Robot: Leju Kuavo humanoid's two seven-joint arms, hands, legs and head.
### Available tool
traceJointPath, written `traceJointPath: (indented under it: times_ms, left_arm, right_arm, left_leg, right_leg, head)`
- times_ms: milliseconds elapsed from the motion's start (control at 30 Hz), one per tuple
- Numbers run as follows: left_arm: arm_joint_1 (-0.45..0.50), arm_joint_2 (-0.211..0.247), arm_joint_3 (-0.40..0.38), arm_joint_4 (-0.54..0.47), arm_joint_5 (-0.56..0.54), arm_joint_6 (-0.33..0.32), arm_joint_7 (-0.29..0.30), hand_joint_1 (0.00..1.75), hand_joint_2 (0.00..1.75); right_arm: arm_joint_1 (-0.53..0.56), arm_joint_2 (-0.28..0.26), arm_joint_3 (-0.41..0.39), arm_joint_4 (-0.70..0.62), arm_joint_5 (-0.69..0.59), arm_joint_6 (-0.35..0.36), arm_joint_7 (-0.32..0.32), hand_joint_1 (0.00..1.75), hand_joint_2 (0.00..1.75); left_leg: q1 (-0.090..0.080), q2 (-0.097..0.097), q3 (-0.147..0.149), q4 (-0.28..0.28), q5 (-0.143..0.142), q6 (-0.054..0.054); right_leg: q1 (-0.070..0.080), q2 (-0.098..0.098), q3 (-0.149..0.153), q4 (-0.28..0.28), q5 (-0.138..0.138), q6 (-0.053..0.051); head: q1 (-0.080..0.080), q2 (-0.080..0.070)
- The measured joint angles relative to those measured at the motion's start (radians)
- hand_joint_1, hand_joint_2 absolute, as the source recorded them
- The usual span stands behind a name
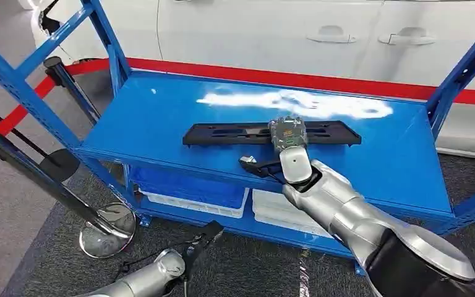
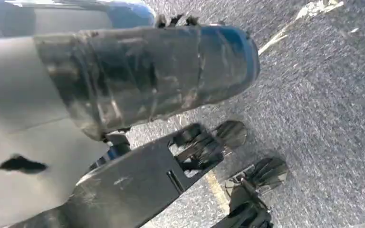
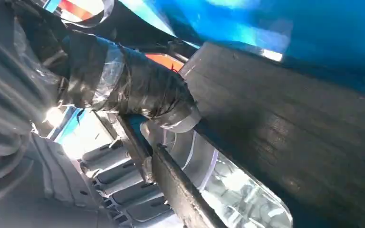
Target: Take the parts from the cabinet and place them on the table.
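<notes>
A long black plastic part (image 1: 222, 133) lies flat across the blue top shelf (image 1: 161, 117) of the rack. My right hand (image 1: 287, 133) is over the part's middle, and its back hides the fingers below. Its thumb (image 1: 252, 164) sticks out sideways, short of the part's front edge. In the right wrist view the taped thumb (image 3: 138, 90) lies close against the dark part (image 3: 290, 142), with nothing clearly clamped. My left hand (image 1: 201, 238) hangs low over the carpet in front of the rack; its fingers (image 2: 204, 147) are stretched out and hold nothing.
Blue rack posts (image 1: 108, 37) rise at both ends of the shelf. White and blue bins (image 1: 192, 195) sit on the lower shelf. A stanchion with a chrome base (image 1: 106, 230) and a red belt stands on the left. A white car (image 1: 284, 31) is behind.
</notes>
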Motion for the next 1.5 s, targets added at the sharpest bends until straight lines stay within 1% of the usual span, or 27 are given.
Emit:
traceJointPath:
  times_ms: [33,67,133,167,200,300,333,400,500,533,567,633,667,700,733,800,867,900,967,1033,1100,1167,1200,1333,1367,1400,1500]
  left_arm:
    - [0.002,0.000,0.000,0.000,0.001,0.001,0.000,0.00,0.00]
    - [0.003,0.000,0.000,0.000,0.001,0.002,0.000,0.00,0.00]
    - [0.000,0.000,0.000,0.000,0.001,0.003,0.000,0.00,0.00]
    - [-0.002,0.001,0.000,0.000,0.002,0.005,0.000,0.00,0.00]
    - [-0.004,0.001,0.000,0.000,0.002,0.007,-0.001,0.00,0.00]
    - [-0.005,0.003,0.000,0.000,0.006,0.012,-0.002,0.00,0.00]
    - [-0.004,0.002,0.000,0.000,0.007,0.014,-0.003,0.00,0.00]
    - [-0.005,0.001,0.000,0.000,0.008,0.016,-0.003,0.00,0.00]
    - [-0.003,0.001,0.000,0.000,0.009,0.016,-0.003,0.00,0.00]
    - [-0.002,0.002,0.000,0.000,0.010,0.017,-0.003,0.00,0.00]
    - [-0.001,0.002,0.000,0.000,0.010,0.017,-0.003,0.00,0.00]
    - [0.000,0.001,0.000,0.000,0.011,0.017,-0.003,0.00,0.00]
    - [0.000,0.001,0.000,0.000,0.012,0.017,-0.003,0.00,0.00]
    - [-0.002,0.003,0.000,0.000,0.012,0.018,-0.003,0.00,0.00]
    - [-0.002,0.003,0.000,0.000,0.013,0.018,-0.003,0.00,0.00]
    - [0.000,0.003,0.000,0.000,0.018,0.020,-0.003,0.00,0.00]
    - [0.002,0.004,0.000,0.000,0.020,0.024,-0.006,0.00,0.00]
    - [0.001,0.004,0.000,0.000,0.021,0.026,-0.008,0.00,0.00]
    - [0.001,0.005,0.000,0.000,0.021,0.039,-0.018,0.00,0.00]
    - [0.004,0.005,-0.001,0.000,0.014,0.055,-0.024,0.00,0.00]
    - [0.003,0.007,-0.016,0.000,-0.008,0.081,-0.029,0.00,0.00]
    - [0.001,0.010,-0.032,0.000,-0.020,0.109,-0.037,0.00,0.00]
    - [0.000,0.013,-0.032,0.000,-0.021,0.122,-0.041,0.00,0.00]
    - [-0.001,0.019,-0.039,0.000,-0.030,0.184,-0.061,0.00,0.00]
    - [-0.001,0.022,-0.048,0.000,-0.031,0.203,-0.066,0.00,0.00]
    - [0.002,0.024,-0.052,0.000,-0.031,0.217,-0.074,0.00,0.00]
    - [0.005,0.026,-0.052,0.000,-0.027,0.239,-0.093,0.00,0.00]
  right_arm:
    - [0.000,0.000,-0.002,0.000,0.000,0.000,0.000,1.52,1.75]
    - [0.000,0.000,-0.002,0.000,0.000,0.000,0.000,1.52,1.75]
    - [-0.001,0.000,-0.004,0.000,0.000,0.000,0.000,1.55,1.75]
    - [-0.002,0.000,-0.005,0.000,0.000,0.000,0.000,1.55,1.75]
    - [-0.003,-0.001,-0.005,0.000,0.000,0.000,-0.001,1.59,1.75]
    - [-0.002,-0.002,-0.005,0.000,0.000,0.000,-0.003,1.64,1.75]
    - [-0.002,-0.003,-0.006,0.000,0.000,0.000,-0.003,1.69,1.75]
    - [0.000,-0.008,-0.009,0.000,-0.001,0.000,-0.010,1.75,1.75]
    - [0.007,-0.011,-0.011,0.000,-0.010,-0.010,-0.021,1.75,1.75]
    - [0.010,-0.012,-0.011,0.000,-0.012,-0.016,-0.024,1.75,1.75]
    - [0.011,-0.012,-0.011,0.000,-0.013,-0.025,-0.031,1.75,1.75]
    - [0.011,-0.012,-0.014,0.000,-0.021,-0.047,-0.046,1.75,1.75]
    - [0.011,-0.012,-0.015,-0.001,-0.028,-0.061,-0.058,1.75,1.75]
    - [0.012,-0.011,-0.018,-0.002,-0.034,-0.078,-0.070,1.71,1.75]
    - [0.012,-0.009,-0.021,-0.008,-0.040,-0.094,-0.080,1.73,1.75]
    - [0.016,-0.009,-0.025,-0.011,-0.061,-0.131,-0.107,1.71,1.75]
    - [0.016,-0.006,-0.035,-0.018,-0.083,-0.163,-0.133,1.66,1.75]
    - [0.016,-0.005,-0.040,-0.022,-0.092,-0.179,-0.144,1.68,1.75]
    - [0.017,-0.001,-0.054,-0.028,-0.115,-0.221,-0.175,1.68,1.75]
    - [0.020,0.003,-0.068,-0.036,-0.140,-0.259,-0.206,1.68,1.75]
    - [0.024,0.008,-0.086,-0.048,-0.172,-0.303,-0.245,1.69,1.75]
    - [0.023,0.015,-0.116,-0.068,-0.193,-0.353,-0.282,1.69,1.75]
    - [0.022,0.016,-0.129,-0.077,-0.203,-0.377,-0.297,1.69,1.75]
    - [0.024,0.020,-0.169,-0.142,-0.249,-0.450,-0.352,1.68,1.75]
    - [0.024,0.020,-0.178,-0.172,-0.256,-0.455,-0.356,1.68,1.75]
    - [0.027,0.018,-0.188,-0.199,-0.260,-0.464,-0.356,1.68,1.75]
    - [0.031,0.012,-0.209,-0.281,-0.265,-0.498,-0.355,1.68,1.75]
  left_leg:
    - [0.000,0.000,-0.008,0.013,0.008,0.002]
    - [-0.001,0.000,0.005,-0.023,0.039,0.008]
    - [-0.007,0.000,0.086,-0.195,0.133,0.027]
    - [-0.014,0.000,0.121,-0.279,0.151,0.040]
    - [-0.017,-0.001,0.140,-0.285,0.143,0.041]
    - [-0.021,-0.001,0.138,-0.305,0.143,0.042]
    - [-0.013,0.000,0.147,-0.324,0.153,0.047]
    - [-0.006,0.003,0.160,-0.341,0.161,0.052]
    - [-0.007,0.003,0.155,-0.336,0.161,0.053]
    - [-0.006,0.003,0.153,-0.332,0.159,0.053]
    - [-0.005,0.002,0.151,-0.327,0.157,0.053]
    - [0.001,0.000,0.149,-0.311,0.146,0.043]
    - [0.004,0.000,0.147,-0.299,0.139,0.037]
    - [-0.004,-0.002,0.136,-0.291,0.135,0.028]
    - [-0.004,-0.002,0.130,-0.282,0.135,0.027]
    - [-0.004,-0.004,0.130,-0.291,0.141,0.019]
    - [-0.001,-0.001,0.121,-0.278,0.128,0.012]
    - [-0.001,0.000,0.108,-0.247,0.104,0.007]
    - [0.001,0.000,0.042,-0.099,0.035,0.000]
    - [0.001,0.000,-0.015,0.010,0.010,0.001]
    - [-0.001,0.000,0.004,-0.046,0.065,0.012]
    - [-0.013,-0.001,0.086,-0.230,0.162,0.036]
    - [-0.015,-0.001,0.104,-0.265,0.153,0.046]
    - [-0.025,-0.001,0.119,-0.300,0.153,0.051]
    - [-0.011,0.001,0.135,-0.330,0.163,0.051]
    - [-0.011,0.003,0.145,-0.342,0.168,0.048]
    - [-0.009,0.004,0.150,-0.341,0.165,0.056]
  right_leg:
    - [0.002,0.000,0.000,0.000,0.000,-0.001]
    - [0.004,0.000,0.001,0.000,0.000,-0.001]
    - [0.008,0.001,0.006,0.000,-0.001,-0.002]
    - [0.006,0.001,0.006,-0.002,-0.001,-0.002]
    - [0.012,0.001,0.004,-0.003,0.000,0.000]
    - [0.007,0.001,0.001,-0.012,0.008,0.012]
    - [0.013,0.001,0.004,-0.013,0.007,0.018]
    - [0.016,-0.002,-0.025,0.070,-0.039,0.023]
    - [0.011,-0.003,-0.110,0.260,-0.132,0.033]
    - [0.007,-0.004,-0.123,0.282,-0.133,0.037]
    - [0.002,-0.004,-0.112,0.257,-0.110,0.040]
    - [-0.006,-0.004,-0.033,0.103,-0.027,0.047]
    - [-0.012,-0.004,0.001,0.023,-0.013,0.051]
    - [-0.003,0.000,0.015,0.021,-0.029,0.050]
    - [-0.003,0.003,0.007,0.020,-0.023,0.031]
    - [0.002,0.002,0.002,0.022,-0.023,0.019]
    - [-0.005,0.001,0.001,0.017,-0.017,0.006]
    - [-0.005,0.001,0.001,0.016,-0.016,0.003]
    - [-0.004,0.001,0.001,0.016,-0.016,-0.002]
    - [0.001,0.001,0.001,0.016,-0.017,-0.004]
    - [0.005,0.002,0.002,0.016,-0.018,-0.005]
    - [0.010,0.004,0.006,0.015,-0.020,-0.008]
    - [0.008,0.004,0.005,0.010,-0.020,-0.007]
    - [0.006,0.002,0.002,-0.001,-0.011,0.008]
    - [0.014,0.003,0.000,-0.002,-0.017,0.013]
    - [0.011,0.000,-0.005,0.015,-0.028,0.019]
    - [0.007,-0.001,-0.095,0.214,-0.120,0.028]
  head:
    - [0.000,0.000]
    - [0.000,0.000]
    - [0.000,0.000]
    - [0.002,0.000]
    - [0.002,0.000]
    - [-0.001,0.000]
    - [-0.001,0.000]
    - [0.002,0.000]
    - [0.003,0.000]
    - [0.003,0.000]
    - [0.004,0.000]
    - [0.004,0.000]
    - [0.004,0.000]
    - [0.006,0.000]
    - [0.005,0.000]
    - [0.006,0.000]
    - [0.005,0.000]
    - [0.001,0.000]
    - [0.001,0.000]
    - [0.000,0.000]
    - [0.000,0.000]
    - [0.000,0.000]
    - [0.004,0.000]
    - [-0.002,0.000]
    - [0.000,0.000]
    - [0.000,0.000]
    - [0.003,0.000]
